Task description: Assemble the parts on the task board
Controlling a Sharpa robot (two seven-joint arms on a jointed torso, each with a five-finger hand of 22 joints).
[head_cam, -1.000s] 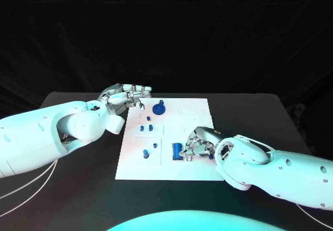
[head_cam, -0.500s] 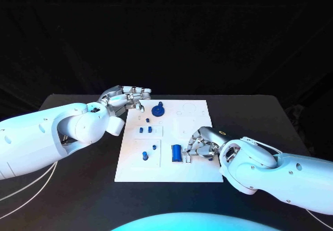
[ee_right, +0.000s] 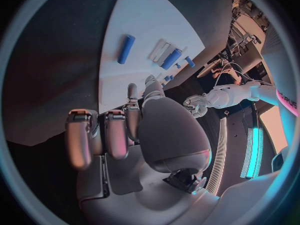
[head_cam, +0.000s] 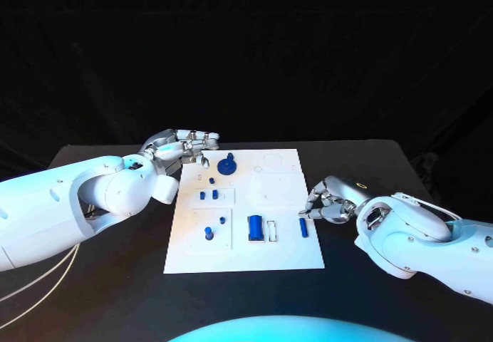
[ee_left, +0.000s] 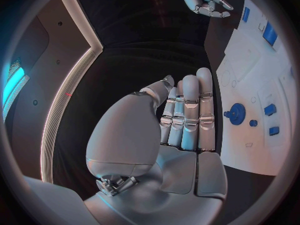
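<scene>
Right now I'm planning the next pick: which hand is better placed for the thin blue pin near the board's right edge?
Right hand: beside the thin blue pin. Left hand is at the board's far corner.

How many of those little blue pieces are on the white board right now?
8 in the head view: a gear and small peg at the far end, two small blocks mid-board, two pegs, a large cylinder, and a slim rod near the right hand. Others could be hidden.

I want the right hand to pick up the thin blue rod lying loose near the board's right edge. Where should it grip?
Probably across the middle of the thin blue rod, pinching its long sides from above: it lies flat on the task board, and the right hand is already beside it.
</scene>
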